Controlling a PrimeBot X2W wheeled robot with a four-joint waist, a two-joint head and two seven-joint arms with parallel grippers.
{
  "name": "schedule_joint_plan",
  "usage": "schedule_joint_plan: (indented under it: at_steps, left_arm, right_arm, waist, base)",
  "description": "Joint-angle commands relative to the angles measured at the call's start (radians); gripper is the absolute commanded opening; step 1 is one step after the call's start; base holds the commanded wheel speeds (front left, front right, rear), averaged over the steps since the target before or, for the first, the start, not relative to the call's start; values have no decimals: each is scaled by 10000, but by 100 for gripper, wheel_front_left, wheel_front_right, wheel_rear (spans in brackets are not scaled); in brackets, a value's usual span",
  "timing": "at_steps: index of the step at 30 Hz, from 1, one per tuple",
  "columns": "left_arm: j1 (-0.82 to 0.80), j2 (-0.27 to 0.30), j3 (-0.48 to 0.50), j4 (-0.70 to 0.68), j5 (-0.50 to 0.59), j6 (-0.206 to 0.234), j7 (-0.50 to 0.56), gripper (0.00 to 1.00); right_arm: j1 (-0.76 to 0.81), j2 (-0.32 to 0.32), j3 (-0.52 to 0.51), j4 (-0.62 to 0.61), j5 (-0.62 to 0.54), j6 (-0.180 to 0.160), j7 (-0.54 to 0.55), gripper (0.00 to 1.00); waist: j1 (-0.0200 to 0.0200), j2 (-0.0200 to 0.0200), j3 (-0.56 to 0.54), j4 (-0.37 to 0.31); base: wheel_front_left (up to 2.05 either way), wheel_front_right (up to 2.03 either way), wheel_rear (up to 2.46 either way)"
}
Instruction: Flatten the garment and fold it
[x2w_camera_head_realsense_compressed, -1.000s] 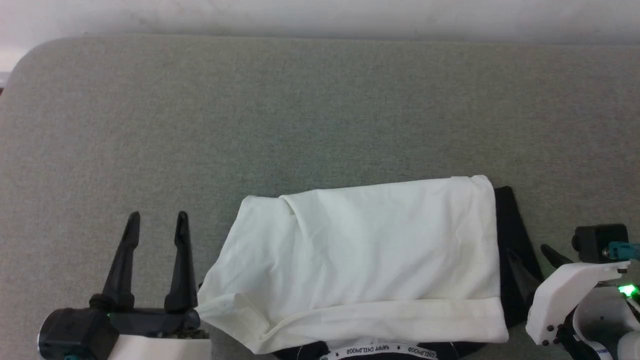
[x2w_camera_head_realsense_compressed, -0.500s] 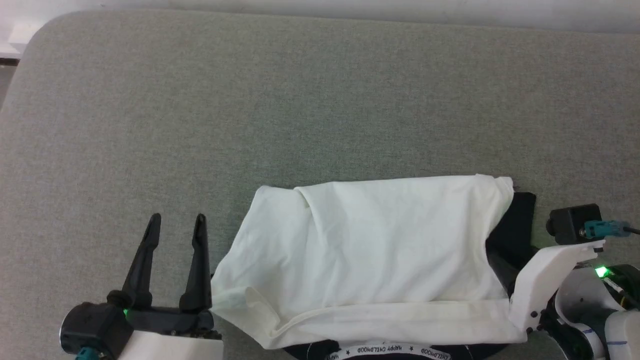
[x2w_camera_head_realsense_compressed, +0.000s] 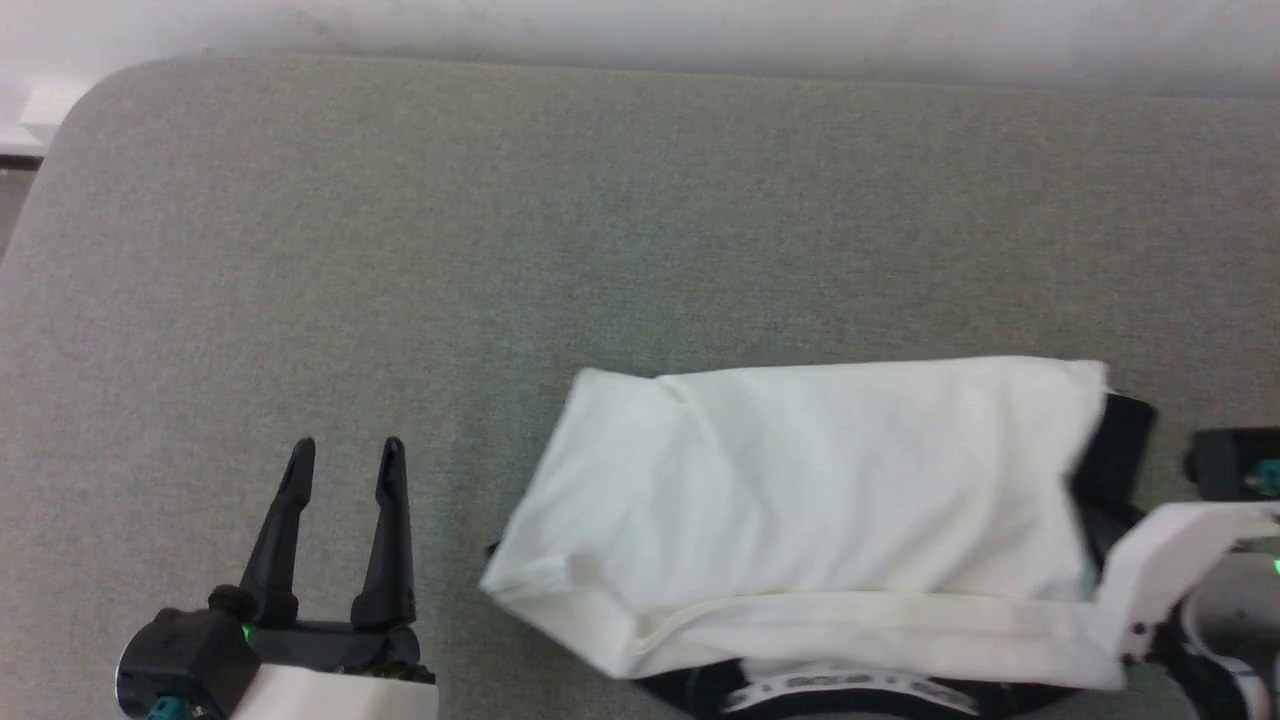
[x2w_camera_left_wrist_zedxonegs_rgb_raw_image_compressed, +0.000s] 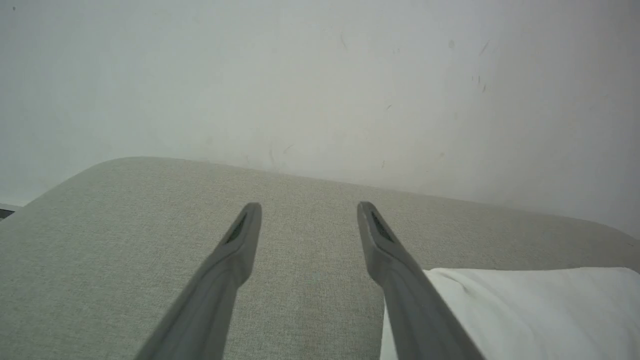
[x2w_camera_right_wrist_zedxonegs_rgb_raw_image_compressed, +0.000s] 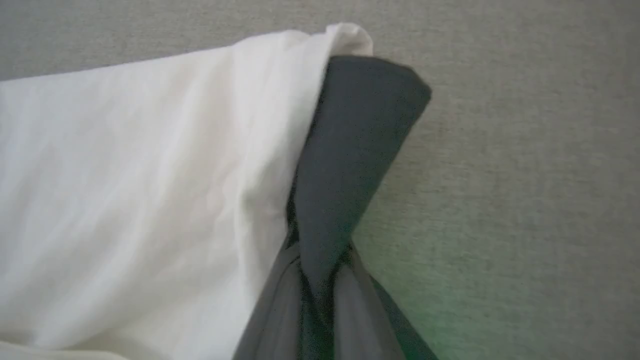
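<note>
In the head view, a white band (x2w_camera_head_realsense_compressed: 850, 692) with dark lettering runs along the black edge at the bottom of the garment (x2w_camera_head_realsense_compressed: 800, 500), but the print is too blurred to read. The garment lies at the lower right of a grey-green padded surface (x2w_camera_head_realsense_compressed: 500, 250), its broad white layer folded over on top, mostly smooth, with a hem ridge along its near edge and a black part (x2w_camera_head_realsense_compressed: 1120, 450) showing past its right end. The left gripper (x2w_camera_head_realsense_compressed: 347, 447) sits well clear to the garment's left, its fingers spread and nothing between them. A white forearm shell (x2w_camera_head_realsense_compressed: 1165, 560) meets the garment's right end. The surface has a rounded far-left corner, and a pale wall (x2w_camera_head_realsense_compressed: 640, 25) runs behind it. In the left wrist view, the two spread fingers of the left gripper frame bare surface, with white cloth low on the right just beside the right-hand finger and the scuffed pale wall above. In the right wrist view, the right gripper (x2w_camera_right_wrist_zedxonegs_rgb_raw_image_compressed: 322, 255) is clenched on a gathered tail of the black part, which rises taut and twisted to a blunt corner beside the softly wrinkled white layer. A faint green glow (x2w_camera_right_wrist_zedxonegs_rgb_raw_image_compressed: 435, 300) tints the surface beside the fingers.
</note>
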Motion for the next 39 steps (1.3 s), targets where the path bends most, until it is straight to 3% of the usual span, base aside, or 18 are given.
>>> schedule_joint_plan:
  at_steps: [1, 8, 13, 28, 34, 39]
  left_arm:
    - [133, -20, 35, -1, -36, -41, -49, 100]
    - [411, 157, 73, -107, 21, 46, 85, 100]
    - [657, 198, 68, -152, -14, 137, 236, 100]
    - [1014, -44, -307, 96, -297, 58, 259, 100]
    - [879, -122, -464, 181, -332, -23, 227, 100]
    - [628, -199, -617, 298, -317, -95, 202, 100]
  right_arm:
    - [186, -183, -365, 56, -99, -25, -75, 0]
    - [710, -889, -1978, -130, -350, -25, -86, 0]
    - [813, -910, -2050, -407, -144, -25, -106, 0]
    - [357, -178, 2014, -2369, 973, -25, 1382, 0]
    - [-700, 39, 3295, -1798, 846, -25, 1649, 0]
    - [-1681, 260, 3867, -388, 234, -25, 1926, 0]
  waist:
    - [0, 0, -256, -199]
    - [0, 0, -631, -452]
    - [0, 0, -1030, -661]
    - [0, 0, -1761, -387]
    - [0, 0, -1430, 5]
    - [0, 0, -1046, 302]
  base:
    - [0, 0, 0]
    - [0, 0, 0]
    - [0, 0, 0]
    - [0, 0, 0]
    - [0, 0, 0]
    - [0, 0, 0]
